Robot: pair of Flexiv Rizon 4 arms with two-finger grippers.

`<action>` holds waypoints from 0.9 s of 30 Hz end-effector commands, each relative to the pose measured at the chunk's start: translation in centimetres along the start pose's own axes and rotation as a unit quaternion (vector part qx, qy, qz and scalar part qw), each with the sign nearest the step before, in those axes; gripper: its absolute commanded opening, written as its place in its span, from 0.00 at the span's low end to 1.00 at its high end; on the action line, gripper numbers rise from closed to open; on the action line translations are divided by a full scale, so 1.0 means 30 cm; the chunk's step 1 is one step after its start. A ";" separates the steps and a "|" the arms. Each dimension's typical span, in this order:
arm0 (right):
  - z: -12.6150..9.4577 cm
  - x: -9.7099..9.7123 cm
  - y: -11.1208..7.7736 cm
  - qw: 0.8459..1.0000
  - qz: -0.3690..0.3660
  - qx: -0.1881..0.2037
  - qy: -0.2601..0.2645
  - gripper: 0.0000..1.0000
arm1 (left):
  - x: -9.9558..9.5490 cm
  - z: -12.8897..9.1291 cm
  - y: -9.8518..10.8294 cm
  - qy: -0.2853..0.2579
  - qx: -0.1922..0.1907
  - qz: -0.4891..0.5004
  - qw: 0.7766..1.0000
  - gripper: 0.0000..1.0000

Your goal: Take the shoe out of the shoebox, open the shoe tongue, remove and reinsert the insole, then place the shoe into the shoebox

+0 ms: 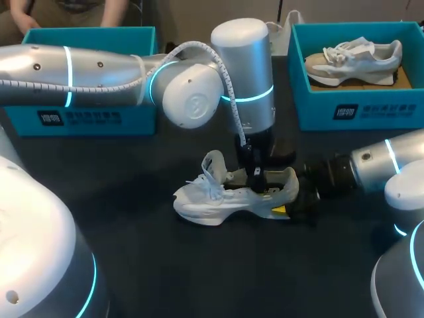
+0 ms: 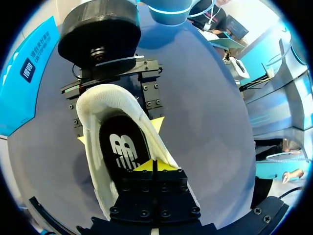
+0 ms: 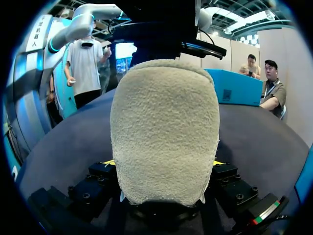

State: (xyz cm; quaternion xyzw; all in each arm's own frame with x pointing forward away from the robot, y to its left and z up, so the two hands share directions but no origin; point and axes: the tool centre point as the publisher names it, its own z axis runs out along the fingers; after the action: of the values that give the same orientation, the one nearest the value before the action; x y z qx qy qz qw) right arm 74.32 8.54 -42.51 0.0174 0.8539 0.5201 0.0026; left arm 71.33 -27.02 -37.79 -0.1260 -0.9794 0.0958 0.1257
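Looks like a robot lab or demo floor: left arm [image 1: 86, 73] and right arm [image 1: 387, 162], silver with glowing rings, over a dark table [image 1: 199, 271]; left shoebox [image 1: 86, 118] and right shoebox [image 1: 361, 109], teal, at its far corners.

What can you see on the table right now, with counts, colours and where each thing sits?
white shoe: one, white, middle of the table, standing on its sole
insole: one, black, lying inside the white shoe
second shoe: one, white and beige, inside the right shoebox
left shoebox: one, teal, far left of the table
right shoebox: one, teal, far right of the table
table: one, dark, under everything
left gripper: one, yellow tips together, at the white shoe's opening
right gripper: one, yellow tips, clamped on the white shoe's heel from both sides
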 end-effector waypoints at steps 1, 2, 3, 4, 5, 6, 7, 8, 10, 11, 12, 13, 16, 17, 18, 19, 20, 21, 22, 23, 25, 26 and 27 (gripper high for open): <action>0.018 -0.005 -0.019 1.000 0.000 0.001 -0.001 0.00 | 0.001 0.008 0.005 -0.002 0.001 -0.001 1.000 0.11; 0.018 -0.005 -0.019 1.000 0.000 0.001 -0.001 0.00 | 0.000 0.008 0.005 -0.002 0.001 -0.001 1.000 0.14; 0.018 -0.005 -0.019 1.000 0.000 0.001 -0.001 0.00 | 0.000 0.009 0.005 -0.003 0.001 -0.001 1.000 0.16; 0.018 -0.005 -0.019 1.000 0.000 0.001 -0.001 0.00 | -0.001 0.010 0.005 -0.004 0.000 -0.001 1.000 0.19; 0.018 -0.005 -0.019 1.000 0.000 0.001 -0.001 0.00 | -0.001 0.011 0.005 -0.004 0.000 0.000 1.000 0.25; 0.018 -0.005 -0.019 1.000 0.000 0.001 -0.001 0.00 | -0.001 0.013 0.004 -0.005 -0.001 0.001 1.000 0.25; 0.018 -0.005 -0.019 1.000 0.000 0.001 -0.001 0.00 | -0.001 0.014 0.004 -0.006 -0.001 0.001 1.000 0.23; 0.018 -0.005 -0.019 1.000 0.000 0.001 -0.001 0.00 | -0.001 0.016 0.005 -0.007 -0.001 0.002 1.000 0.21; 0.018 -0.005 -0.019 1.000 0.000 0.001 -0.001 0.00 | 0.000 0.018 0.006 -0.009 0.000 0.004 1.000 0.20; 0.018 -0.005 -0.019 1.000 0.000 0.001 -0.001 0.00 | 0.000 0.021 0.008 -0.012 0.000 0.004 1.000 0.19; 0.018 -0.005 -0.019 1.000 0.000 0.001 -0.001 0.00 | -0.001 0.025 0.010 -0.013 0.001 0.005 1.000 0.20; 0.018 -0.005 -0.019 1.000 0.000 0.001 -0.001 0.00 | -0.005 0.030 0.013 -0.014 0.000 0.005 1.000 0.20; 0.018 -0.005 -0.019 1.000 0.000 0.001 -0.001 0.00 | -0.016 0.044 0.023 -0.021 -0.002 0.009 1.000 0.22; 0.018 -0.005 -0.019 1.000 0.000 0.001 -0.001 0.00 | -0.020 0.048 0.026 -0.025 -0.002 0.010 1.000 0.24; 0.018 -0.005 -0.019 1.000 0.000 0.001 -0.001 0.00 | -0.023 0.050 0.028 -0.030 -0.002 0.012 0.999 0.24; 0.018 -0.005 -0.019 1.000 0.000 0.001 -0.001 0.00 | -0.025 0.052 0.031 -0.034 -0.002 0.014 0.999 0.25; 0.018 -0.005 -0.019 1.000 0.000 0.001 -0.001 0.00 | -0.027 0.054 0.033 -0.038 0.000 0.017 0.999 0.27; 0.018 -0.005 -0.019 1.000 0.000 0.001 -0.001 0.00 | -0.029 0.056 0.034 -0.044 0.000 0.019 0.999 0.31; 0.018 -0.005 -0.019 1.000 0.000 0.001 -0.001 0.00 | -0.030 0.059 0.035 -0.049 0.000 0.022 0.999 0.37; 0.018 -0.005 -0.019 1.000 0.000 0.001 -0.001 0.00 | -0.033 0.064 0.035 -0.051 -0.001 0.024 0.998 0.36; 0.018 -0.005 -0.019 1.000 0.000 0.001 -0.001 0.00 | -0.037 0.071 0.036 -0.061 0.000 0.029 0.998 0.34; 0.018 -0.005 -0.019 1.000 0.000 0.001 -0.001 0.00 | -0.040 0.074 0.036 -0.066 -0.001 0.032 0.997 0.33; 0.018 -0.005 -0.019 1.000 0.000 0.001 -0.001 0.00 | -0.042 0.077 0.036 -0.072 -0.001 0.034 0.997 0.34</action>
State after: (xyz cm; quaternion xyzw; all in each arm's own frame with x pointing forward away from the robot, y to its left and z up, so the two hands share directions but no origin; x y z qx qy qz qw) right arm 74.31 8.54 -42.52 0.0172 0.8539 0.5201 0.0027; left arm 72.70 -26.89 -40.19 -0.1531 -0.9807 0.1053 0.0602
